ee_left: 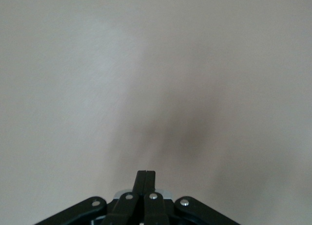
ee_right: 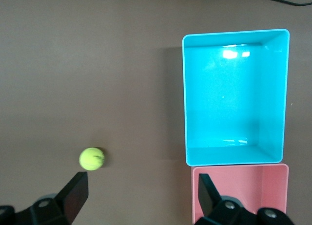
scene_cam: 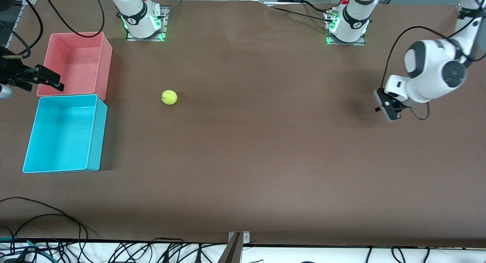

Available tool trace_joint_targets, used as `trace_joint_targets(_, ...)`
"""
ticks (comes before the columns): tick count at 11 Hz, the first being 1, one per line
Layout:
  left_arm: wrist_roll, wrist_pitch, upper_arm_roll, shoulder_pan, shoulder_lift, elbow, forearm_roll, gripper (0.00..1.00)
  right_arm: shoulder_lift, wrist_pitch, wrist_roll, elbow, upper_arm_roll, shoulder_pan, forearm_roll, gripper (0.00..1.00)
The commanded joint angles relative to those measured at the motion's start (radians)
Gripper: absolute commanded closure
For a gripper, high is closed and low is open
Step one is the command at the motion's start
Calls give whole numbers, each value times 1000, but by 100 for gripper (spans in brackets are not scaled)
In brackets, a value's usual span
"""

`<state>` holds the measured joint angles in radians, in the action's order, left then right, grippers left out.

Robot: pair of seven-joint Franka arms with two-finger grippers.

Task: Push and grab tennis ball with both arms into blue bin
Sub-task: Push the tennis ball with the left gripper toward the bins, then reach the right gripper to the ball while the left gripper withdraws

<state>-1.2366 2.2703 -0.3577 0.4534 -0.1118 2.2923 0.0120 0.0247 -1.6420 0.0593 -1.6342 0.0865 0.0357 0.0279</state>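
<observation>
The tennis ball [scene_cam: 169, 97] is seen resting on the brown table [scene_cam: 265, 141], a short way from the blue bin [scene_cam: 95, 136] toward the left arm's end and apart from it, while the pink bin [scene_cam: 104, 62] stands just beside the blue bin, farther from the front camera. The right gripper [scene_cam: 49, 80] is held high above the table between the tennis ball and the pink bin with its fingers [ee_right: 73, 196] spread wide and nothing gripped. The left gripper [ee_left: 145, 178] is held over bare table well apart from the blue bin, at the left arm's end, its fingers pressed together on nothing.
</observation>
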Motion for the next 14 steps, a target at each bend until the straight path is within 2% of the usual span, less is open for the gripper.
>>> trace_joint_targets(1, 243, -257, -23, 30, 21, -187, 6, 100, 11, 42, -3, 19, -8, 1, 3, 0)
trace_joint_targets(5, 740, -382, -113, 28, 70, -289, 5, 100, 12, 48, -15, 11, -10, 19, 0, 0)
trace_joint_targets(7, 1027, -435, -176, 28, 86, -335, 5, 96, 15, 48, -16, -9, -11, 42, -3, 0)
trace_joint_targets(8, 1145, -463, -184, 28, 87, -370, -6, 93, 15, 41, -18, -30, -11, 50, -5, 0)
trace_joint_targets(10, 1325, -553, -196, 24, 89, -456, -55, 90, 23, 34, -19, -67, -11, 56, -69, 0)
trace_joint_targets(11, 1403, -605, -216, 24, 89, -497, -43, 87, 24, 12, -24, -102, -11, 65, -116, 0)
trace_joint_targets(12, 1445, -638, -217, 27, 95, -529, -43, 81, 23, -14, -26, -151, -11, 66, -124, 0)
trace_joint_targets(13, 1456, -655, -213, 30, 95, -559, -41, 71, 23, -27, -26, -197, -4, 64, -125, 0)
trace_joint_targets(14, 1456, -663, -195, 42, 93, -598, -43, 48, 17, -27, -32, -255, -1, 61, -128, 0)
